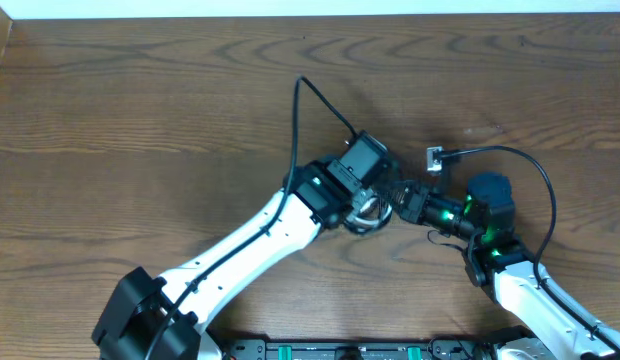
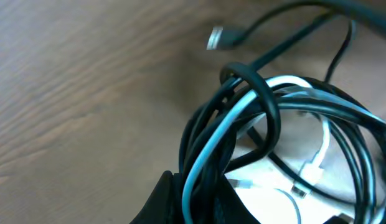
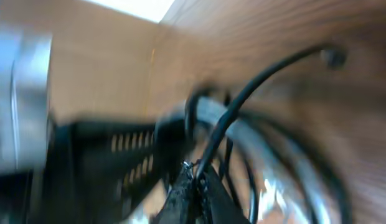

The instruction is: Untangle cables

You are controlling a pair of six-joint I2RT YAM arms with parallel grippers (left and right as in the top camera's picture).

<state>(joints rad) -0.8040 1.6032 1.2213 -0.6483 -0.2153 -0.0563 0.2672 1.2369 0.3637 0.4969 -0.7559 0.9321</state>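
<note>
Wood-grain table [image 1: 140, 120] fills the overhead view, and our two arms meet near its middle. Our left gripper [image 2: 192, 205] is all but closed, its dark fingers [image 2: 157, 204] clamped on the cable bundle [image 2: 271, 115]. Several black strands and the white cable [image 2: 205, 149] run out from between those fingers. Just ahead of the fingertips they spread into loose loops that cross over one another. A small white plug [image 2: 311, 171] hangs inside the loops, a little further out from the fingers.

Our right gripper [image 3: 194, 186] is pinched fully together. A black cable [image 3: 261, 78] comes straight out of the pinch and curves away above and to the right of the tips. That wrist view is badly smeared, so we cannot tell which strand of the bundle it is.

From overhead the two grippers point at each other, almost touching, with the bundle directly between them and partly hidden under the left one. Beyond the left gripper's fingertips, past the loops, a silver plug [image 2: 216, 38] hangs in the air above the wood, apart from the tangle. Its black lead trails off to the right toward our right arm. Overhead, the right wrist camera's cable sweeps in a wide arc around the outer side of our right arm [image 1: 530, 290].
</note>
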